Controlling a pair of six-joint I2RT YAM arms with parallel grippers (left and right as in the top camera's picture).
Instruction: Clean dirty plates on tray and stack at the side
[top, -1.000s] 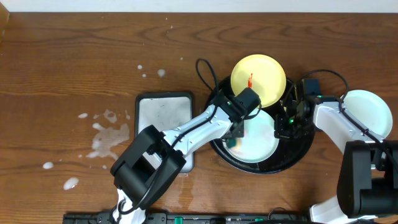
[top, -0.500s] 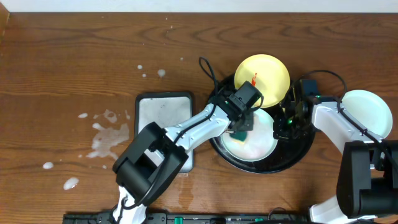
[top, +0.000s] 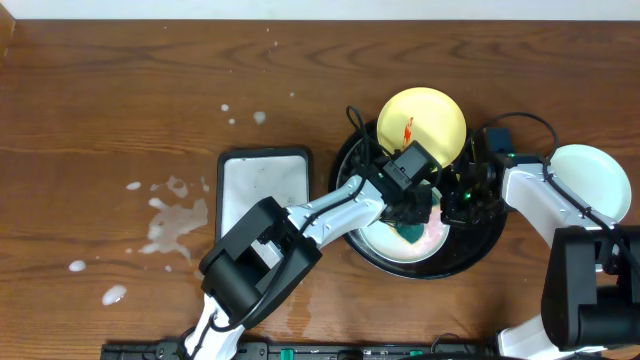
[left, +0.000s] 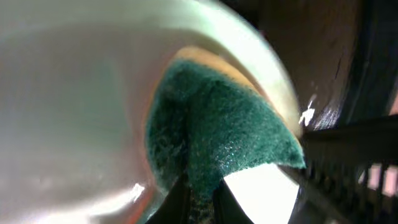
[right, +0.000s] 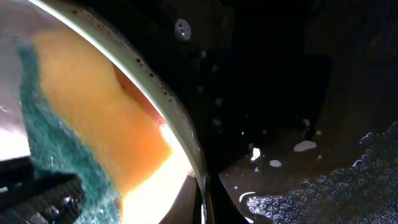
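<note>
By the right edge one plate (top: 590, 180) looked done; left gripper (top: 411, 222), clamped on sponge (left: 217, 124), pressed the tray plate (top: 385, 240); yellow plate (top: 420, 122) was smeared, not yet cleaned.

The left arm (top: 320, 212) and right arm (top: 535, 195) have white links between boxy black joints. A thin black cable (top: 352, 120) loops by each wrist; the right wrist shows green lights (top: 467, 196).

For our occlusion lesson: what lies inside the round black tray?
Inside the black tray: a yellow plate with a red smear, at the far side, and a mint plate with a green sponge on it. The left gripper hides much of that plate.
</note>
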